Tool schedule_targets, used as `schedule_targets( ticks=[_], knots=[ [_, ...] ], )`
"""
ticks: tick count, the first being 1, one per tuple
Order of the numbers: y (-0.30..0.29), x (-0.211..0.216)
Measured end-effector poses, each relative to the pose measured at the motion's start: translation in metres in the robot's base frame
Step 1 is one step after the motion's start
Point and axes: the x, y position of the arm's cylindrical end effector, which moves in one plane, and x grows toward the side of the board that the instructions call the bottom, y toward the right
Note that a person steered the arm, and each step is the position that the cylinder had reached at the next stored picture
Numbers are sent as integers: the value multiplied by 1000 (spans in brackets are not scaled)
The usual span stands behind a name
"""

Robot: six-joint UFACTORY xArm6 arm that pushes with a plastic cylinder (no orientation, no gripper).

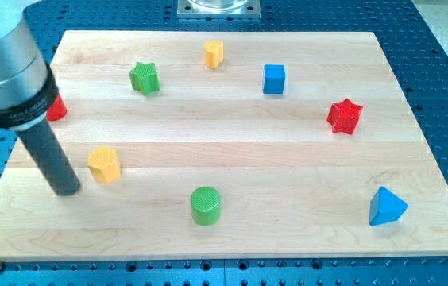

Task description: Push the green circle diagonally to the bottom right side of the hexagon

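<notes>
The green circle (206, 205) is a short green cylinder near the board's bottom middle. The yellow hexagon (104, 164) sits to its upper left, on the left side of the board. My tip (66, 191) rests on the board just left of and slightly below the yellow hexagon, a small gap away. It is far to the left of the green circle. The thick grey arm body above the rod fills the view's top left corner.
A green star (144, 77), a yellow heart-like block (214, 53) and a blue cube (273, 79) lie along the top. A red star (345, 116) is at the right, a blue triangle (386, 207) at the bottom right. A red block (56, 107) is partly hidden behind the arm.
</notes>
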Motion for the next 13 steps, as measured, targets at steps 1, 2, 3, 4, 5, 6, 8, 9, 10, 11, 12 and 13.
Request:
schedule_targets(
  ticks=[1, 2, 3, 4, 5, 6, 8, 9, 10, 11, 12, 13],
  knots=[
    [37, 16],
    [78, 16],
    [94, 16],
    [153, 17],
    [223, -6],
    [243, -11],
    [292, -17],
    [287, -17],
    [286, -17],
    [285, -15],
    [284, 7],
    [295, 28]
  ],
)
